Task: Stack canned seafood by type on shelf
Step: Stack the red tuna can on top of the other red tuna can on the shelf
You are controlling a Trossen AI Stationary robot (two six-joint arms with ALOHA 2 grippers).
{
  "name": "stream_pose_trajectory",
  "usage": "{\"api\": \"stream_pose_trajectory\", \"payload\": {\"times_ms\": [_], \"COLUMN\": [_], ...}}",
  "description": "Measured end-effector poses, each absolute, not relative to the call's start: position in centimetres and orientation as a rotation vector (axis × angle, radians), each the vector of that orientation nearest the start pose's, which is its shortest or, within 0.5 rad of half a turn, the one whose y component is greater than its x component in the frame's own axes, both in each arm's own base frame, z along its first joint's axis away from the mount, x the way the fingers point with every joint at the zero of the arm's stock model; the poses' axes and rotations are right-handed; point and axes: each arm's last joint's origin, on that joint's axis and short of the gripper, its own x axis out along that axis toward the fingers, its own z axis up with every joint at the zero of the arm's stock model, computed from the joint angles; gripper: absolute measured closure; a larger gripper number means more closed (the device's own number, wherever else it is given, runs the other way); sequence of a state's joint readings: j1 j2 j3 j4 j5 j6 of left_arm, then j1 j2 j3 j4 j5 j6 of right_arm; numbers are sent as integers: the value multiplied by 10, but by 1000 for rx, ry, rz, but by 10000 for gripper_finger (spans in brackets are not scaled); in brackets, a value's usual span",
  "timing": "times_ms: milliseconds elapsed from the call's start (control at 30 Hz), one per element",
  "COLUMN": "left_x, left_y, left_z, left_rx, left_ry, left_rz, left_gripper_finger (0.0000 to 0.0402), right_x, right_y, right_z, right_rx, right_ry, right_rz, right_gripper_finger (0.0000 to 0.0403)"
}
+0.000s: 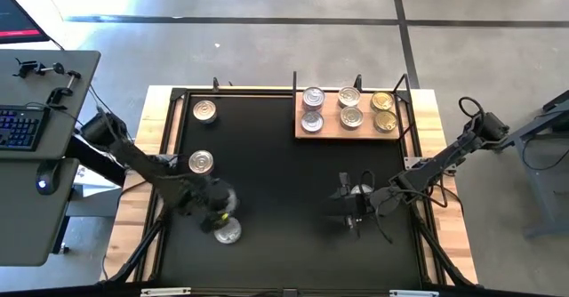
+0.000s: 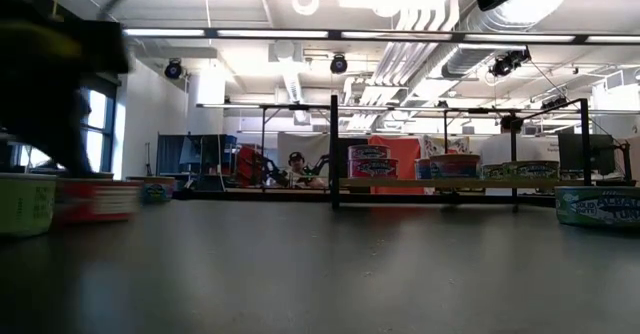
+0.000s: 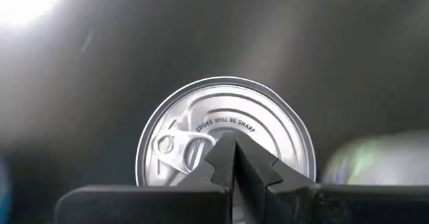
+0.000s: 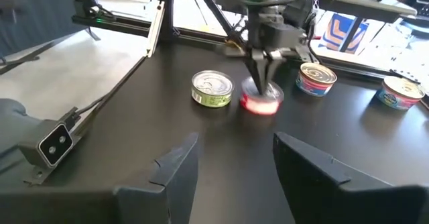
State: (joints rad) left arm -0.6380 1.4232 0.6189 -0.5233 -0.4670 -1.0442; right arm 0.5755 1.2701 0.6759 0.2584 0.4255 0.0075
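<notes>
- Hovering over a red-sided tin at the tabletop's front left, the left gripper has its fingers pressed fully together, holding nothing, their tips on or just above the lid.
- That tin stands upright, axis vertical, silver lid up; the pull tab lies flat near the rim, and the embossed words "EDGES WILL BE SHARP" curve beside it.
- A green-sided tin stands upright just beside it, apart from the fingers.
- Two more silver-topped tins sit on the left side, one mid-way and one at the far corner, both upright.
- The shelf lies at the far right of the tabletop and carries tins in three columns of two: silver-topped on the left, silver-topped in the middle, gold-topped on the right; all lids face up.
- Side labels there are too small to read.
- The right gripper waits over the tabletop's right middle, fingers apart and empty.
</notes>
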Motion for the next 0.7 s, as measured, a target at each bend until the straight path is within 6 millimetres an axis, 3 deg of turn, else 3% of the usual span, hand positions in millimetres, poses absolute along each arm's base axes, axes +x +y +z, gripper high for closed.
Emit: {"api": "stream_pose_trajectory", "payload": {"times_ms": [300,433,700], "left_x": [267,299,319], "left_y": [-77,-63,-74], "left_z": [122,135,163], "left_rx": [-225,-186,240], "left_ry": [669,532,594], "left_rz": [233,131,-73], "left_gripper_finger": [401,401,387], "right_x": [231,231,231], "right_y": [135,135,134], "right_z": [237,237,237], "right_rx": [-135,-109,-46], "right_ry": [297,299,299], "right_rz": [145,141,80], "right_gripper_finger": [219,219,219]}}
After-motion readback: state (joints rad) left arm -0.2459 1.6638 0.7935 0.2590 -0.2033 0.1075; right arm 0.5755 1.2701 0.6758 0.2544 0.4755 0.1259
